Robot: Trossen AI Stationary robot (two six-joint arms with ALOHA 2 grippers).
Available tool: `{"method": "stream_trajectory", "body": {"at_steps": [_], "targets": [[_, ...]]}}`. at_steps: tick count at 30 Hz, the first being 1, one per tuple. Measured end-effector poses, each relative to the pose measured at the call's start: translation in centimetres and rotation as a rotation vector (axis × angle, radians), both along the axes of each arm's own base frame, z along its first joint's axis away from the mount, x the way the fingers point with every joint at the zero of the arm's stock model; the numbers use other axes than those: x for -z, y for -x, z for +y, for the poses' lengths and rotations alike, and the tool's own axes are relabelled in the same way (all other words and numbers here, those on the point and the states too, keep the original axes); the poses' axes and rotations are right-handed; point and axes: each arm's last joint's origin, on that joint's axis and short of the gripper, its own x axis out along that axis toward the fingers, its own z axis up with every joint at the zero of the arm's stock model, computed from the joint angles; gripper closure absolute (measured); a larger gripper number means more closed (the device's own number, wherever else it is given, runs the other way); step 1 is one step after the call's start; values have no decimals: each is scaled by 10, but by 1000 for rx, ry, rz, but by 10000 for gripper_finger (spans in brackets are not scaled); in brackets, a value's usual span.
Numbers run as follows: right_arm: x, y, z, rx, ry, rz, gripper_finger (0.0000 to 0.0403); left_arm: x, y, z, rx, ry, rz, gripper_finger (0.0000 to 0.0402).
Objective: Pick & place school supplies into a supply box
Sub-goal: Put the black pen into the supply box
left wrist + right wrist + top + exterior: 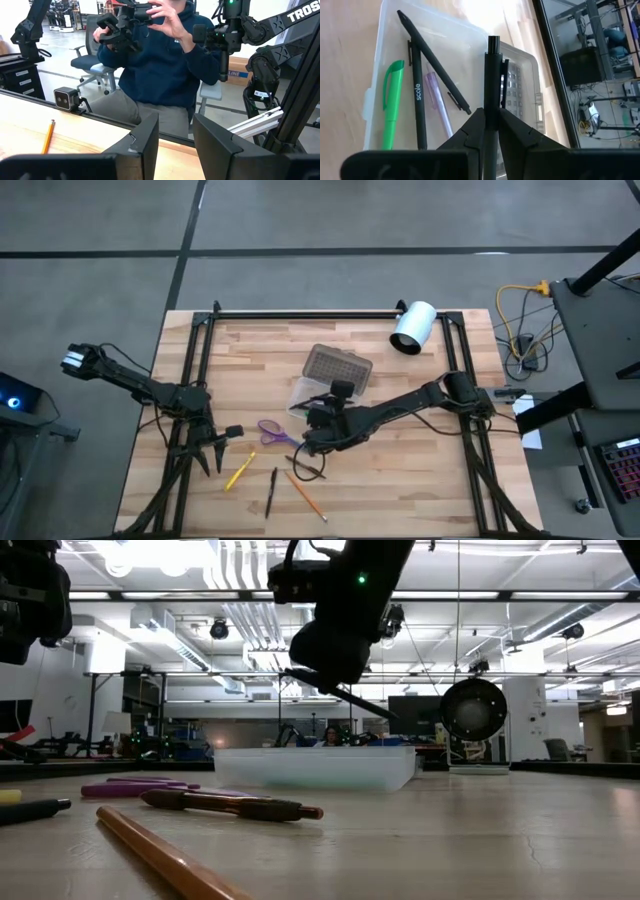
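Our right tool (490, 125) hangs over the supply box (322, 380) and pinches a black pen (492, 75) between its two fingers. The pen is thin, stiff and light. Its smooth round side looks slippery, so we think it could slide or tip if the pinch gets loose. We hold it near its middle, and both ends stick out over the clear box. A hold near the middle should keep it steadier, we think.

Inside the box we see a green pen (392, 100), two more black pens (417, 95) and a purple pen (437, 100). They lie flat on the bottom.

Our left tool (210, 448) waits open near the left side of the desk (420, 480). Close by lie a yellow pencil (239, 471), purple scissors (272, 430), a dark pen (271, 490) and an orange pencil (304, 494). The scissors look small, and we think the looped handles are the easy place to grab.
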Motion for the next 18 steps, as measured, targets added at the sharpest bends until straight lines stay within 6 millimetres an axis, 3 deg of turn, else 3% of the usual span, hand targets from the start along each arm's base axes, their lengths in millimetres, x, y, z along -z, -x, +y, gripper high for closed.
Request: {"method": "stream_trajectory", "body": {"at_steps": [18], "targets": [[2,1,0,1,-5,10,369,0,0,0,0,0,0,297]]}}
